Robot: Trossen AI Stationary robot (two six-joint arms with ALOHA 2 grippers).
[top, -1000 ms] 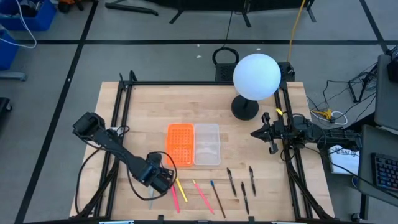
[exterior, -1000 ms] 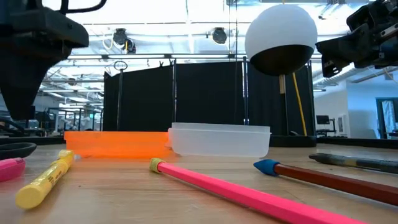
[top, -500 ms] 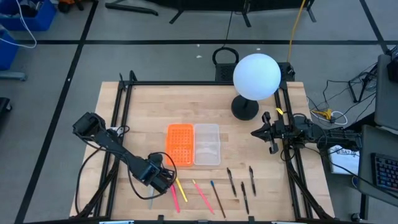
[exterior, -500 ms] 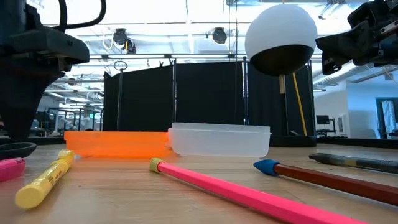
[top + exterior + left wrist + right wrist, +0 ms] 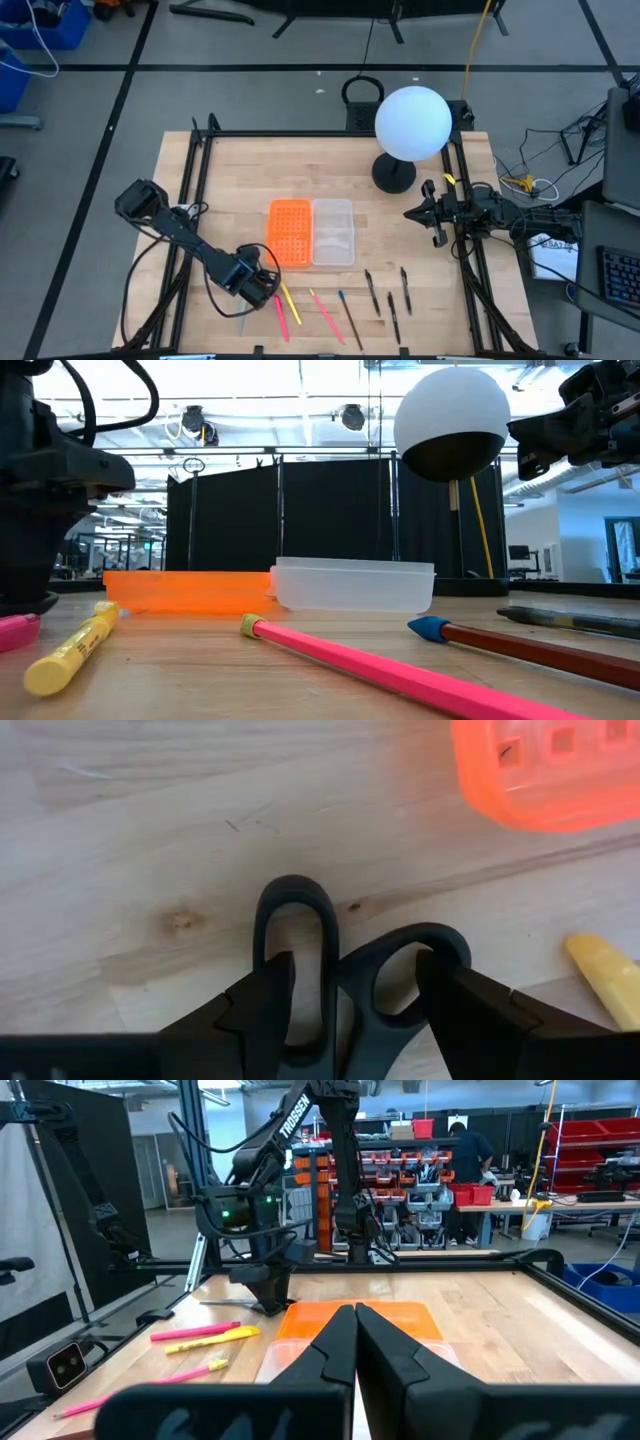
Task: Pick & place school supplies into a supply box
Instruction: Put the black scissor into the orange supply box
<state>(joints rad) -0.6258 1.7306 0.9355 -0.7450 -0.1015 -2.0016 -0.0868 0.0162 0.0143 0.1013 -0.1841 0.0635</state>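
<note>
The black-handled scissors (image 5: pixel 330 970) lie flat near the table's near-left corner, and their grey blade (image 5: pixel 242 322) sticks out toward the near edge. My left gripper (image 5: pixel 258 290) (image 5: pixel 350 985) is low over them and open, with one finger at each outer side of the two handle loops. The supply box lies open mid-table, an orange half (image 5: pixel 290 232) beside a clear half (image 5: pixel 333 232). A yellow marker (image 5: pixel 290 303), pink pens (image 5: pixel 281 318) and dark pens (image 5: pixel 392 315) lie on the wood. My right gripper (image 5: pixel 412 213) (image 5: pixel 355 1325) hangs shut at the right. My left gripper comes from above with its fingers (image 5: pixel 262 1005) across the scissors' handle loops (image 5: pixel 300 900), one finger at the left loop's rim, the other at the right loop's rim (image 5: pixel 445 945). The scissors lie flat on the table. Whether the fingers touch them I cannot tell.
A white globe lamp (image 5: pixel 412 122) stands on a black base at the far right of the table. A pink pencil (image 5: pixel 400 670) and a blue-tipped brown pencil (image 5: pixel 520 645) lie close to the near edge. Black frame rails run along both table sides.
My left gripper has come down onto the scissors: in the low view it drops from well above the table to the table top. Its fingers stay apart. Scissors, pens and box lie where they were.
</note>
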